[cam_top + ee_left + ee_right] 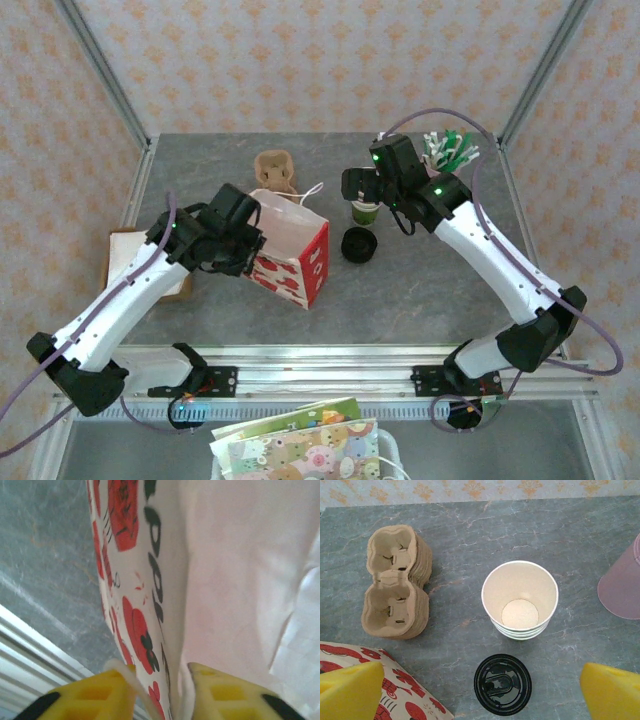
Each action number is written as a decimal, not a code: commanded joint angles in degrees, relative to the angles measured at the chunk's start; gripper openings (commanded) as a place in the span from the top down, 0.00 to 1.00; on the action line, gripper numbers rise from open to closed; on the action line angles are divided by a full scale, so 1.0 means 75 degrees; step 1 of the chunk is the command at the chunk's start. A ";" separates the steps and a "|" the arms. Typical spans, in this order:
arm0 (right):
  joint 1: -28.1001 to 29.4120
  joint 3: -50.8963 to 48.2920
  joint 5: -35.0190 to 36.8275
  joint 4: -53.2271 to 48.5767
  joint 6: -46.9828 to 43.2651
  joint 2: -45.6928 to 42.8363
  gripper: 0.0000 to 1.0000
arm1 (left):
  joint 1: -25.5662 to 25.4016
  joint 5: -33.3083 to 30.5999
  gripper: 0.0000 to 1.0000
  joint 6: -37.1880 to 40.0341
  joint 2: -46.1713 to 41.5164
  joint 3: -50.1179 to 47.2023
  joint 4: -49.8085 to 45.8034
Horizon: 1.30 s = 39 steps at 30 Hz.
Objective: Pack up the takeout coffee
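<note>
The left white-shelled arm (120, 300) reaches up and to the right from its base, with its black wrist (215, 235) turned inward. The left gripper (162, 690) shows two yellow fingers (100, 695) a narrow gap apart; whether they pinch cannot be told. The right white-shelled arm (495, 260) rises from its base and bends leftward, its camera looking down at a slant. The right gripper (480, 692) has its jaws spread wide, with the yellow tips at the two lower corners of its wrist view.
</note>
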 commanded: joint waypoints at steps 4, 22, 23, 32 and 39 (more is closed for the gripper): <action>0.0056 -0.0078 0.0363 0.0100 -0.0073 -0.0215 0.00 | 0.0718 -0.0110 0.81 0.1712 0.0294 0.0625 -0.1184; -0.0046 0.0342 0.1083 -0.0686 0.0944 0.0706 0.00 | 0.1909 0.0308 1.00 0.5203 0.0923 0.0873 -0.1292; -0.0080 0.0365 0.1054 -0.0728 0.1041 0.0753 0.00 | 0.1975 0.0302 1.00 0.5304 0.0957 0.0902 -0.1292; -0.0625 0.0528 0.0544 -0.1005 0.1605 0.1147 0.00 | 0.2372 0.0310 1.00 0.5852 0.1159 0.1195 -0.1292; -0.0851 0.0834 0.0261 -0.1093 0.1749 0.1533 0.01 | 0.2422 0.0423 0.60 0.5887 0.1099 0.1367 -0.1292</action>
